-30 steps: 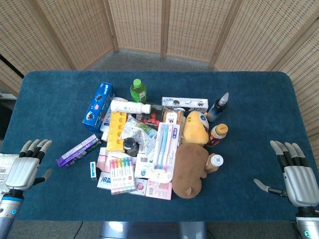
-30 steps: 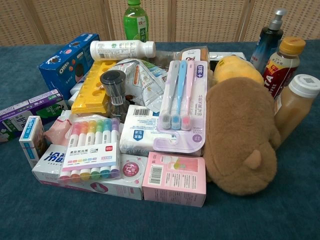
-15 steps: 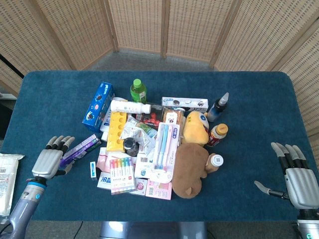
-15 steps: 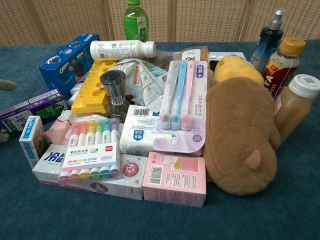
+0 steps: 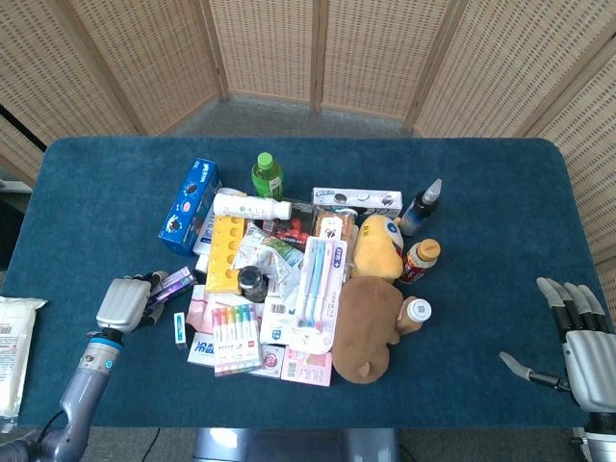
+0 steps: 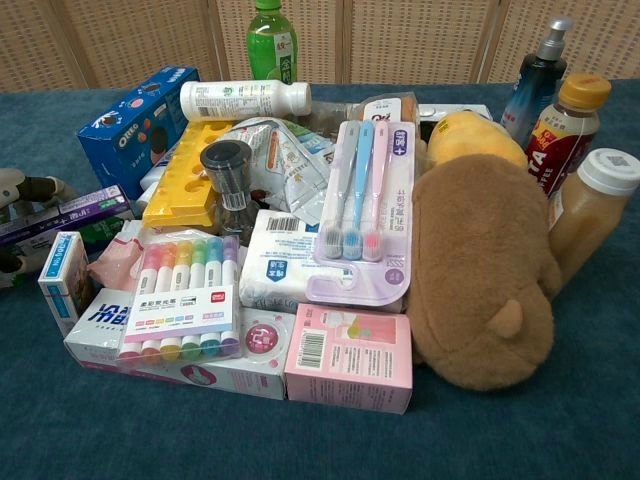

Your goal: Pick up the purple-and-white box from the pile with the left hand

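Left hand [image 5: 123, 304] sits palm-down over the outer end of the purple-and-white box [image 5: 174, 281], fingers draped across it at the left edge of the pile. From the chest view a fingertip shows above the box and another below it, so the hand seems to be closing around it, but I cannot tell whether the grip is firm. The box lies flat on the table [image 5: 481, 192], just beside the yellow tray [image 5: 225, 253] and below the blue cookie box [image 5: 189, 205]. By my judgement the reach is done; securing the grasp and lifting remain.

The box is a long, slim cardboard carton with sharp edges and a smooth printed face, likely light and easy to crush. The table wears a dark blue, felt-like cover.

Right hand [image 5: 585, 345] rests well apart at the table's right edge, fingers spread, holding nothing.
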